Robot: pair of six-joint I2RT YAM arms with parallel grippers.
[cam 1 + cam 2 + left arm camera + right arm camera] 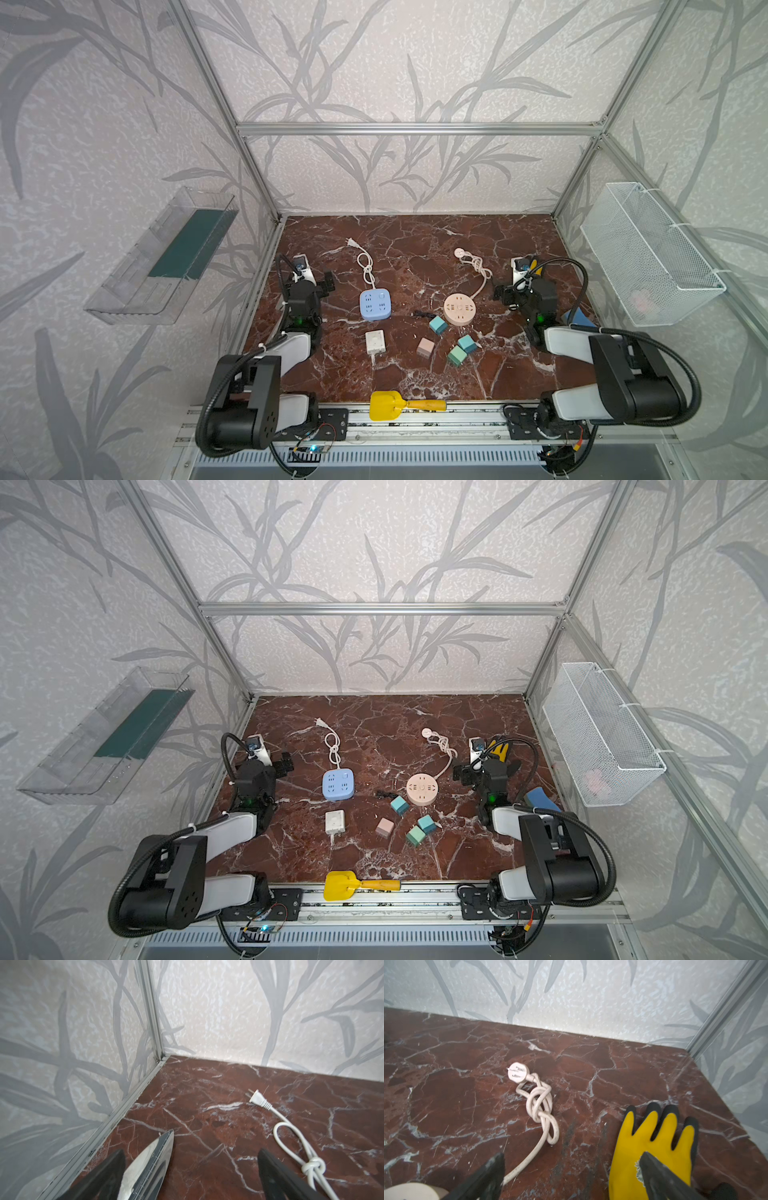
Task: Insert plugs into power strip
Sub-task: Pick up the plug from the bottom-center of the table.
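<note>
Robot test cell, lab setup: aluminium frame (415, 129), leaf-print wall panels (415, 62), marble-look bench (415, 249), twin arms (249, 386) on a rail (465, 422)

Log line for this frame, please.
left gripper: open, empty | right gripper: open, empty | cube plugs, white charger: loose on table | blue power strip, pink round strip: nothing plugged in

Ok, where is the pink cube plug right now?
In both top views the pink cube plug sits loose on the marble table, front of centre, between the white charger block and the green cube.
</note>
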